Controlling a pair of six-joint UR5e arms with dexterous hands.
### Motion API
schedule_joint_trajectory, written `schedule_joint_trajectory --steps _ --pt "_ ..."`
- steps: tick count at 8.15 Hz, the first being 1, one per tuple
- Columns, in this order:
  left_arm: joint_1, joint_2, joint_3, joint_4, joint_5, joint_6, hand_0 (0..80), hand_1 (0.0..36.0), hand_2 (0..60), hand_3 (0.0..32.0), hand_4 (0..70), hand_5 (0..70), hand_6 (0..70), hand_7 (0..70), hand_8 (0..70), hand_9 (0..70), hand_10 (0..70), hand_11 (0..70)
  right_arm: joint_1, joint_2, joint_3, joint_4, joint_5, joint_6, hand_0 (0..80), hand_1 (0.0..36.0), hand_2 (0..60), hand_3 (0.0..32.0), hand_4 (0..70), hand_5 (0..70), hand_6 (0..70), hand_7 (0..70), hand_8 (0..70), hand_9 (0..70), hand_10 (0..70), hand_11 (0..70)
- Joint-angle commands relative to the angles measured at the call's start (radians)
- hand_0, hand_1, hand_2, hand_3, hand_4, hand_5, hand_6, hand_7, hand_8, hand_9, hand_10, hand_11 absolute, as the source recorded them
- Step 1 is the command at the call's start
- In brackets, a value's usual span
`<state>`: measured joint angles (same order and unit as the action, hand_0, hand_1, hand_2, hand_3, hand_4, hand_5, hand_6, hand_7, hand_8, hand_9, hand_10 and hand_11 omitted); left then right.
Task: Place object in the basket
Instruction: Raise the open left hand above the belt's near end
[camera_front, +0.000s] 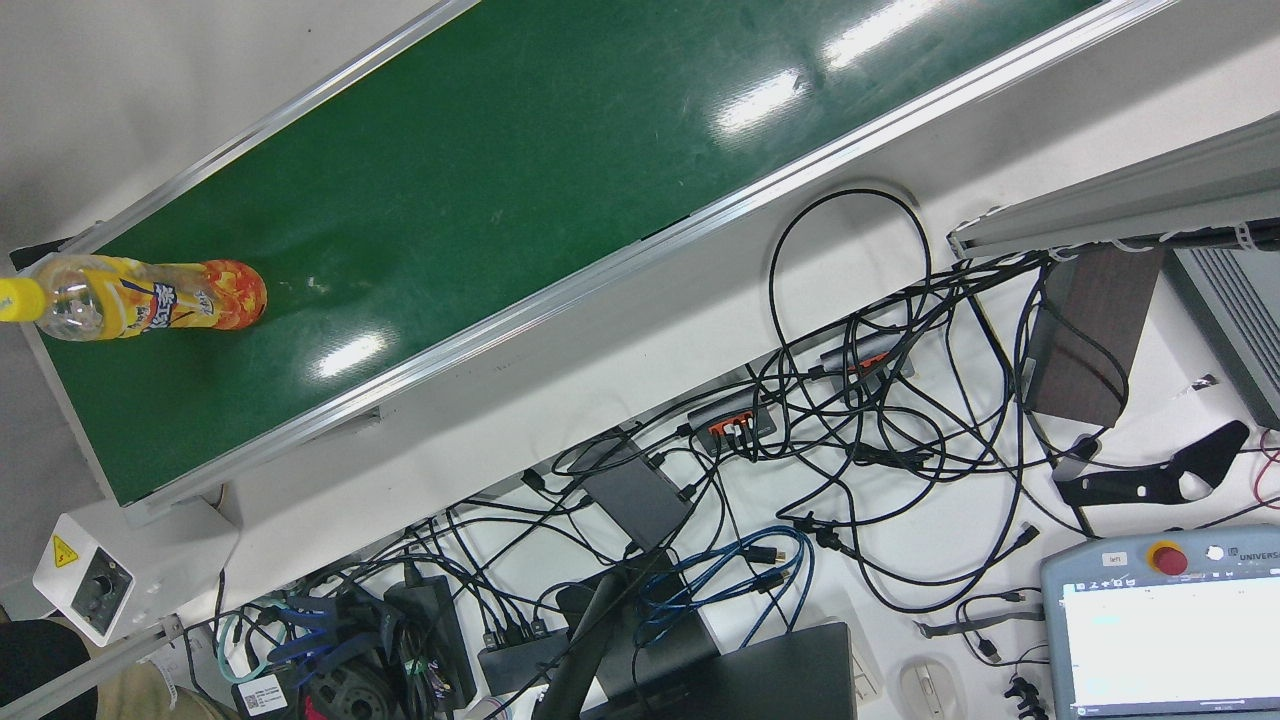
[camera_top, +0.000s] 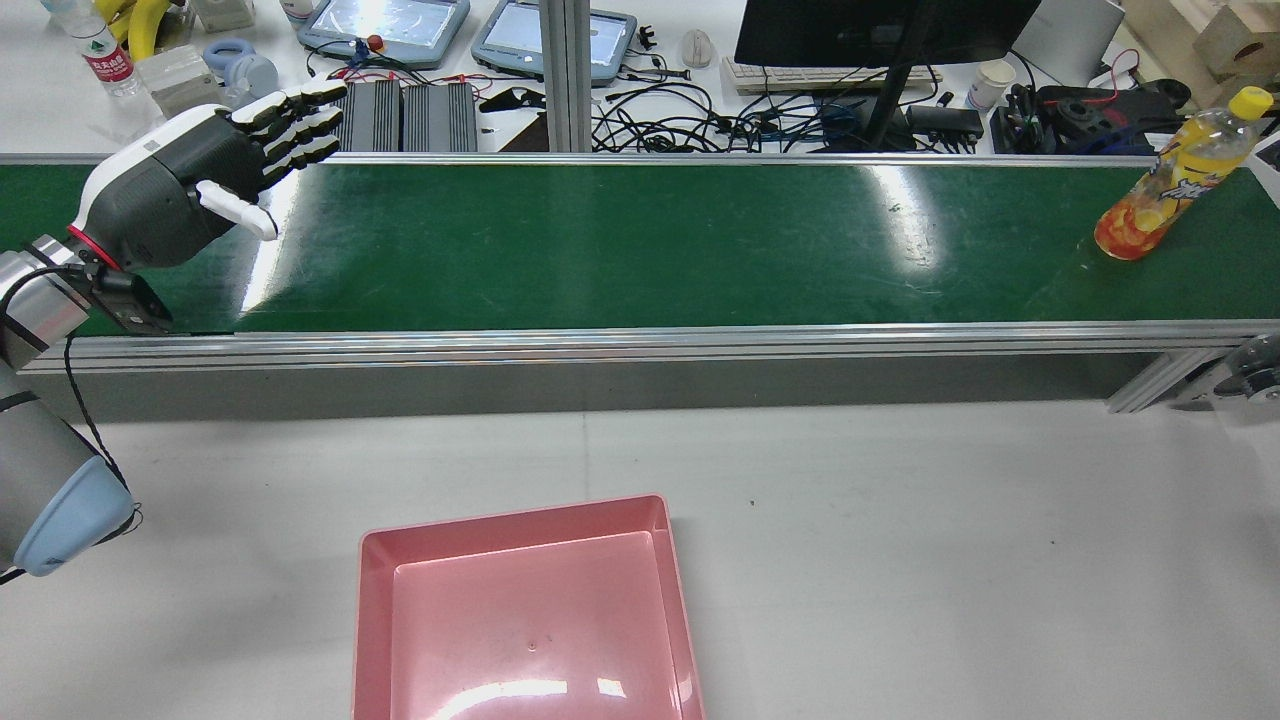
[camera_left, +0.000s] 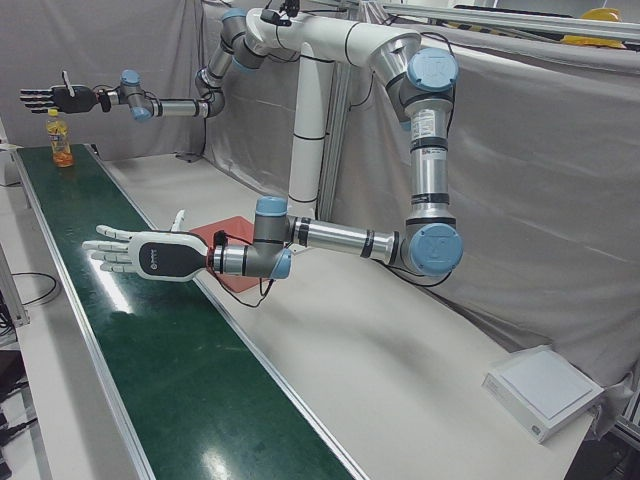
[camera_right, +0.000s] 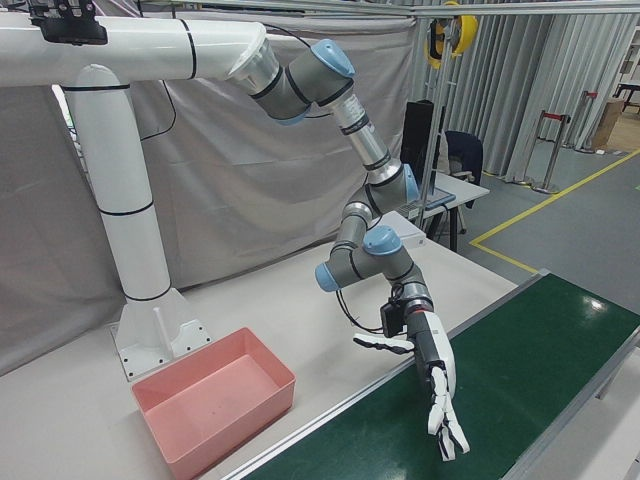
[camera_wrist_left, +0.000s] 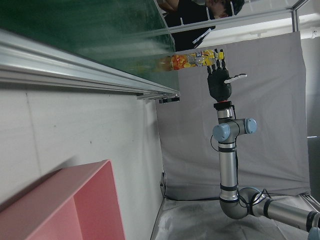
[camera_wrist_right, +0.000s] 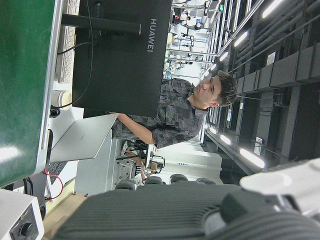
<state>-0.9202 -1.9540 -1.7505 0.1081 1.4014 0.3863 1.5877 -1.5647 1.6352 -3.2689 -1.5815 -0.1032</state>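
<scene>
One drink bottle (camera_top: 1168, 177) stands upright at the far right end of the green conveyor belt (camera_top: 640, 245), near the belt's end. One pink basket (camera_top: 520, 610) sits empty on the white surface (camera_top: 900, 540), well apart from the bottle. Two hands are present. The left hand (camera_top: 190, 180) hovers over the belt's left end, fingers spread wide, holding nothing. The right hand (camera_left: 55, 98) hangs above and just beside the bottle, likewise spread and empty. Likely risks: the tall, narrow bottle may topple if brushed sideways during the approach, or roll off the belt's end; a loose grasp on its smooth wall may slip during the long carry to the basket.
</scene>
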Motion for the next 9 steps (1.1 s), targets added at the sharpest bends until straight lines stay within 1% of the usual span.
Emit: schedule_joint_trajectory --steps 1,2,3,6,7,9 --pt "0.009 0.0 0.002 -0.001 -0.007 0.0 52.3 6.6 0.0 3.2 12.0 15.2 0.8 0.0 6.2 6.6 5.6 9.4 0.0 0.0 0.0 0.0 0.0 -0.001 0.0 0.0 0.0 0.0 0.0 0.0 0.0 0.0 0.0 0.0 0.0 0.0" --pt "0.009 0.0 0.0 -0.001 -0.007 0.0 52.6 6.8 0.0 3.6 11.9 15.1 0.7 0.0 6.2 6.5 5.7 9.5 0.0 0.0 0.0 0.0 0.0 -0.001 0.0 0.0 0.0 0.0 0.0 0.0 0.0 0.0 0.0 0.0 0.0 0.0" --pt "0.009 0.0 0.0 -0.001 -0.007 0.0 52.6 6.9 0.0 3.2 12.2 15.5 0.8 0.0 6.3 6.6 5.7 9.5 0.0 0.0 0.0 0.0 0.0 0.0 0.0 0.0 0.0 0.0 0.0 0.0 0.0 0.0 0.0 0.0 0.0 0.0" --pt "0.011 0.0 0.003 0.001 -0.009 0.003 52.7 6.9 0.0 3.4 12.6 14.0 1.0 0.0 6.0 6.3 5.6 9.4 0.0 0.0 0.0 0.0 0.0 -0.001 0.0 0.0 0.0 0.0 0.0 0.0 0.0 0.0 0.0 0.0 0.0 0.0" --pt "0.011 -0.002 0.005 -0.001 -0.009 0.006 53.1 7.8 0.0 3.4 12.7 14.1 1.0 0.0 6.2 6.5 5.7 9.6 0.0 0.0 0.0 0.0 0.0 0.0 0.0 0.0 0.0 0.0 0.0 0.0 0.0 0.0 0.0 0.0 0.0 0.0" --pt "0.017 -0.003 0.005 0.001 -0.007 0.008 54.3 12.5 0.0 2.8 12.8 14.9 1.2 0.0 6.7 7.1 5.8 10.0 0.0 0.0 0.0 0.0 0.0 -0.001 0.0 0.0 0.0 0.0 0.0 0.0 0.0 0.0 0.0 0.0 0.0 0.0"
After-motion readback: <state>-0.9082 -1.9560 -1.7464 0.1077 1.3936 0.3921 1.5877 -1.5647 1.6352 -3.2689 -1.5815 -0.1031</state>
